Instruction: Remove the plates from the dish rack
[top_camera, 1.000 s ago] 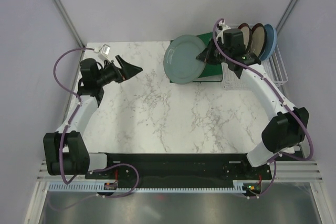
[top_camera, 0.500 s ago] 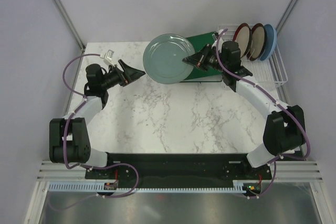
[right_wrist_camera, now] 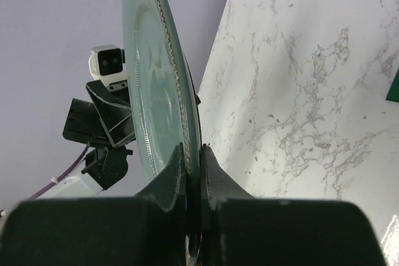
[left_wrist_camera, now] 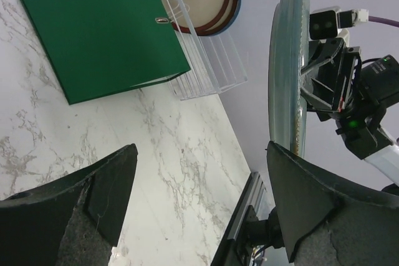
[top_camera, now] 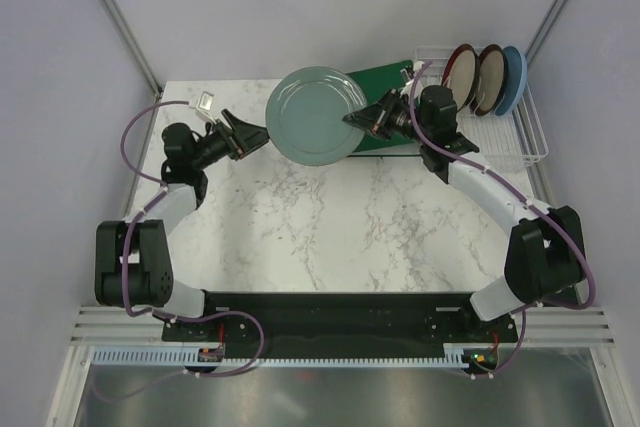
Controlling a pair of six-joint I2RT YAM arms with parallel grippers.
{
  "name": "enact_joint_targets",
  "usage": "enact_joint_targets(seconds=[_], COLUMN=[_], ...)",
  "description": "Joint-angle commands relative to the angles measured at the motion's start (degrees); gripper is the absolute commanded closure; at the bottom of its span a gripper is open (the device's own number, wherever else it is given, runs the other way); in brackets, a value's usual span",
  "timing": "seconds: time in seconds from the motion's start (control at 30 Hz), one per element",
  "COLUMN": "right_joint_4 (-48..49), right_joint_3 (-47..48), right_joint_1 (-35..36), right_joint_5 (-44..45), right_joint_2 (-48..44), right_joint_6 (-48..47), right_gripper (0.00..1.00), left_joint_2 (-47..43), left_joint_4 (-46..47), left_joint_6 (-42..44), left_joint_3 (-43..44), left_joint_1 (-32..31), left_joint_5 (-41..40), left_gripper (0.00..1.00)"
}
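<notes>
- grey-green plate [top_camera: 315, 115]: round, glossy, plain face. The right wrist view shows a ring of small raised dots just inside the rim.
- It sits in the upper middle of the top view, off the table [top_camera: 330, 217]. It is held roughly level, with its face toward the camera.
- right gripper [top_camera: 352, 119]: clamped tight on the plate's right rim. In the wrist view the rim runs down between both fingers [right_wrist_camera: 167, 182].
- left gripper [top_camera: 252, 133]: fingers spread wide, nothing between them. The tips are just beside the plate's left rim; can't tell if they touch.
- In the left wrist view the plate is edge-on at upper right, above the right-hand finger.
- dish rack [top_camera: 530, 137]: white wire basket in the upper right of the top view, at the table's corner.
- Three plates stand upright in a row in the rack: 2 beige plates [top_camera: 464, 71] [top_camera: 491, 75] with dark red-brown rims, and 1 light blue plate [top_camera: 516, 77] furthest right.
- Count: 4 plates total (1 held, 3 racked), 1 rack, 1 binder, 2 arms.
- green binder [top_camera: 380, 82]: lies flat on the table just left of the rack, partly hidden behind the held plate and the right gripper.
</notes>
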Motion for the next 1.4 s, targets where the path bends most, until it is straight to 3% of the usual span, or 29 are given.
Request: enact_joint_targets(seconds=[0.0,0.2,0.37,0.57,0.73,0.83,0.93,1.0,1.03,1.1,1.13,1.3,1.37], right_joint_4=[1.63,-0.75,1.6,4.87,4.61,7.59,10.41,10.06,9.8,7.87,6.99,2.85,0.84], right_joint_3=[3.94,4.21,3.33,2.89,3.07,2.54,2.36,2.71,2.89,3.15,3.5,4.21,4.47], right_joint_1=[0.25,-0.1,-0.19,0.25,2.71,4.82,6.58,7.1,7.11,7.19,7.11,7.11,7.11], right_joint_5=[3.04,5.86,4.64,1.03,1.47,0.95,0.86,1.21,1.3,2.25,2.35,3.84,5.16], right_joint_2=[-4.69,-5.3,-3.81,-1.35,0.14,1.72,2.87,3.05,2.96,2.44,2.26,1.38,1.11], right_joint_6=[-3.72,-6.11,-4.27,-1.63,-1.1,0.83,2.42,1.98,1.63,0.66,-0.73,-3.56,-5.05], right_gripper=[1.0,1.0,1.0,1.0,1.0,1.0,1.0,1.0,1.0,1.0,1.0,1.0,1.0], left_joint_2=[-2.7,-9.56,-10.97,-8.16,-3.16,-1.4,0.45,1.51,1.6,0.99,0.63,-0.95,-1.56], left_joint_4=[0.96,-8.7,-10.75,-8.39,2.33,2.35,2.35,2.35,2.17,-0.27,-1.42,-7.31,-10.39], left_joint_6=[-0.25,5.91,6.71,4.79,-2.24,-2.52,-2.34,-2.08,-1.99,-1.03,-0.33,4.07,5.82], left_joint_3=[-1.11,-1.91,-0.15,0.82,0.54,3.62,4.86,4.95,4.43,3.81,3.63,4.59,5.47], left_joint_1=[-0.27,0.08,0.08,-0.01,-0.27,-3.95,-5.54,-5.89,-5.89,-5.89,-5.89,-5.89,-5.89], left_joint_5=[-1.6,-8.1,-7.23,-4.51,-3.11,-3.8,-4.42,-3.99,-3.98,-5.12,-5.56,-6.7,-6.88], left_gripper=[0.1,0.09,0.08,0.1,0.11,0.11,0.19,0.42,0.64,0.82,0.98,0.98,0.83])
